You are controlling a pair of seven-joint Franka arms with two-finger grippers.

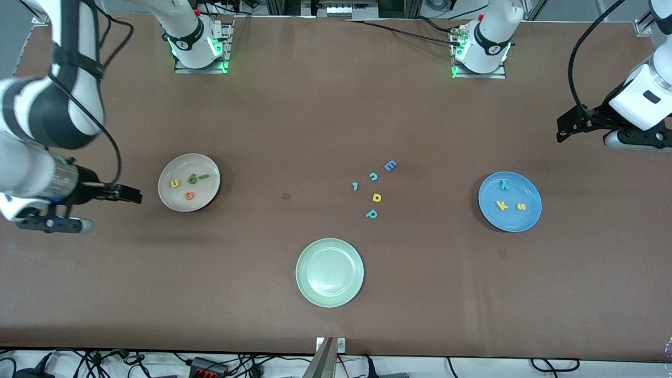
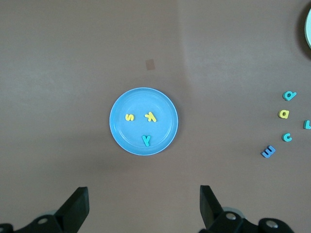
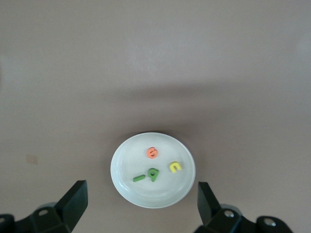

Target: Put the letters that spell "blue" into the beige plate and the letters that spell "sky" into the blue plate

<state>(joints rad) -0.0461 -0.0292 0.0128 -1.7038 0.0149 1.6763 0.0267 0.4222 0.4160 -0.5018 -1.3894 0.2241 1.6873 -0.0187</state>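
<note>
Green plate (image 1: 329, 272) sits bare, blue plate (image 2: 144, 121) under the left gripper (image 2: 143, 206) and beige plate (image 3: 153, 170) under the right gripper (image 3: 141, 204) look sorted, so both wide-open empty grippers should just stay clear.

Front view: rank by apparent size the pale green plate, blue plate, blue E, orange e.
1. pale green plate, slightly larger-looking, but it lies nearer the camera, so unsure against the next.
2. blue plate.
3. blue E.
4. orange e.

Brown bench (image 1: 336, 121). Resting directly on it: beige plate (image 1: 209, 197) toward the right arm's end, blue plate (image 1: 530, 220) toward the left arm's end, pale green plate (image 1: 329, 272) nearest the front camera, loose foam letters (image 1: 376, 197) between the plates.
</note>
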